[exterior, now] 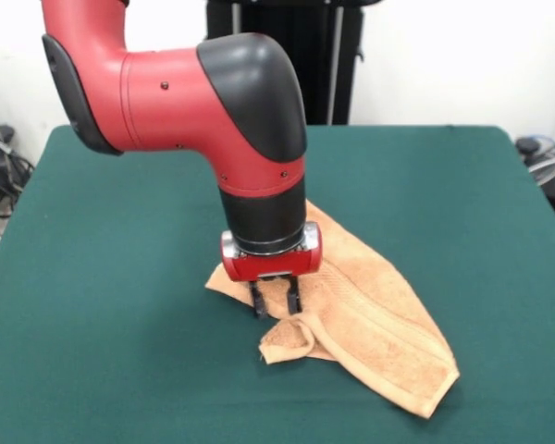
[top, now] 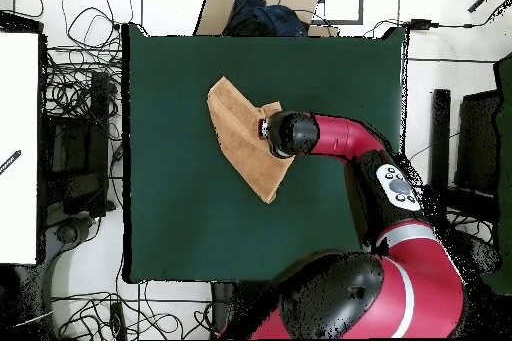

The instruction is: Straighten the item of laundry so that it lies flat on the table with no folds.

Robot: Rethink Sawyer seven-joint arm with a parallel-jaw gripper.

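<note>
Nearest the front camera, a peach-orange terry-cloth towel lies crumpled in a long diagonal strip on the dark green felt-covered table, around the middle of the surface, with one corner curled over itself. Over its folded edge the red and black arm's gripper points straight down, its two dark fingers wide apart, tips right at the cloth, gripping nothing I can make out.

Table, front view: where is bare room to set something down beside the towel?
Bare green table lies wide on the picture's left of the towel, and along the far edge. It is crowded where the gripper stands, at the towel's curled corner.
</note>
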